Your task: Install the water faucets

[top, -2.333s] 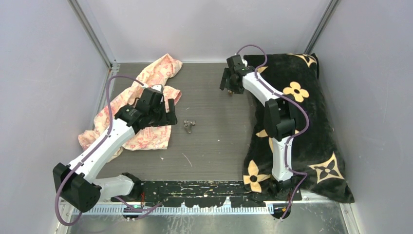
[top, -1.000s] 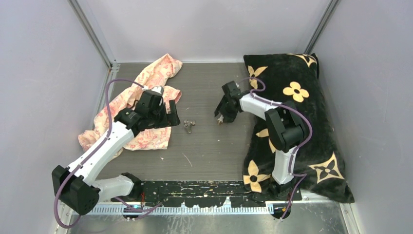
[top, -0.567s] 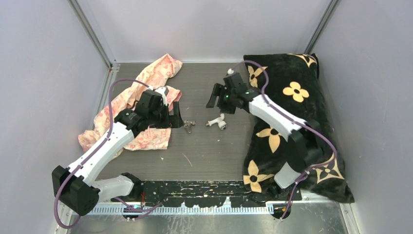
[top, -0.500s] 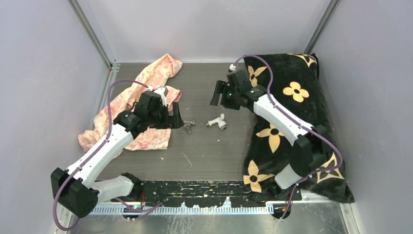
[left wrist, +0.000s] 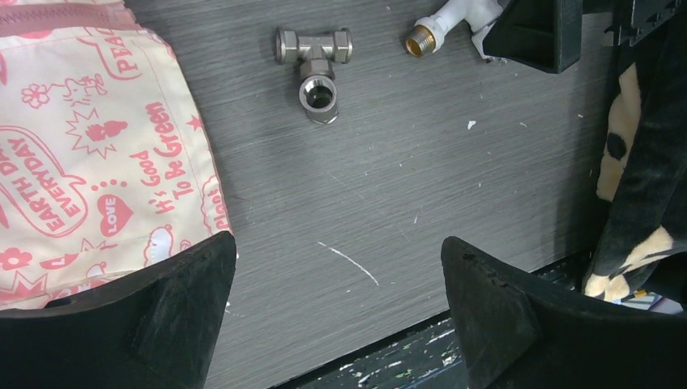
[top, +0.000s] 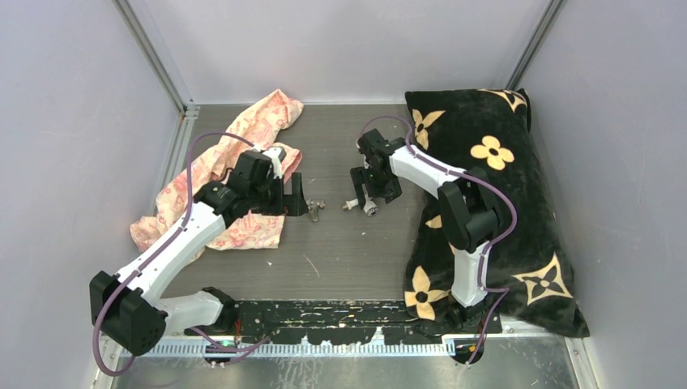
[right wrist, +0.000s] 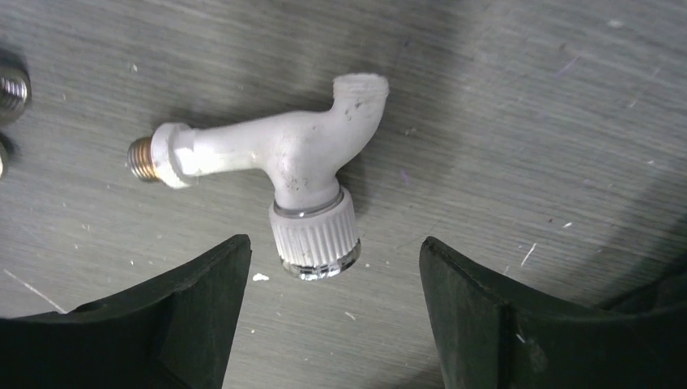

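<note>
Hovering wide open over the white tap [right wrist: 300, 154], right gripper [right wrist: 332, 251] held nothing; left gripper [left wrist: 338, 243], spread wider and empty, sat near metal tee fitting [left wrist: 314, 61] at tap's 9 o'clock.

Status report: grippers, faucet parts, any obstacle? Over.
Left gripper open, empty. Right gripper open above white tap. It and metal tee fitting lie apart on table. Nothing between them.

Pale lilac walls [top: 340, 40]; dark grey scratched tabletop [top: 356, 251].
</note>
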Tool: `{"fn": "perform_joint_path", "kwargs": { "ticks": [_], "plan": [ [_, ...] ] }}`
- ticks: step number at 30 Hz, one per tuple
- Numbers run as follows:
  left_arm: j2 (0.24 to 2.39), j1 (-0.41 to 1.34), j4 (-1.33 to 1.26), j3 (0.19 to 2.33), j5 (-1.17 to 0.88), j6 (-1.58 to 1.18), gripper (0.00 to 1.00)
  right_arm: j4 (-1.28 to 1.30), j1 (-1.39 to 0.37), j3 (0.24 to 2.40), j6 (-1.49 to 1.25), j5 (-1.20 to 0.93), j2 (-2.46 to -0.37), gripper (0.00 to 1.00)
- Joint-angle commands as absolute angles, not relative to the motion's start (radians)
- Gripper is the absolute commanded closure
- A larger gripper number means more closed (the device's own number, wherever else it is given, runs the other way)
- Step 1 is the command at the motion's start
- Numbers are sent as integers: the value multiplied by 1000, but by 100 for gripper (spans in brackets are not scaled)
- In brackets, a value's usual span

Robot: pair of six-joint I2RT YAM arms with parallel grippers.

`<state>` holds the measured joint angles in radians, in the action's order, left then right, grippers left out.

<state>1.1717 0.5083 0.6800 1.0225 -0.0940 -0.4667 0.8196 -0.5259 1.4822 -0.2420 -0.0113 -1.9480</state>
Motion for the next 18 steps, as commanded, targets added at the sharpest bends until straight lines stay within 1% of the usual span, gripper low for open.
{"fn": "perform_joint_path", "kwargs": {
  "ticks": [1,3,5,8,13,16,18],
  "plan": [
    [1173,506,680,1046,-127,-464,4,807,-528,1465,-208,-66,-1904,20],
    [1189,505,680,1051,-136,-467,4,792,-528,1447,-212,-59,-1908,23],
    [1208,505,682,1060,-144,-468,1,770,-528,1430,-217,-58,-1913,25],
    [1220,506,683,1071,-126,-472,0,734,-528,1415,-229,-68,-1931,31],
    [1231,506,678,1081,-135,-467,0,628,-544,1375,-246,-88,-1914,42],
    [1239,505,656,1080,-175,-454,0,606,-546,1368,-243,-98,-1907,55],
    [1237,506,636,1079,-198,-441,0,619,-546,1377,-238,-94,-1916,56]
  ]
}}
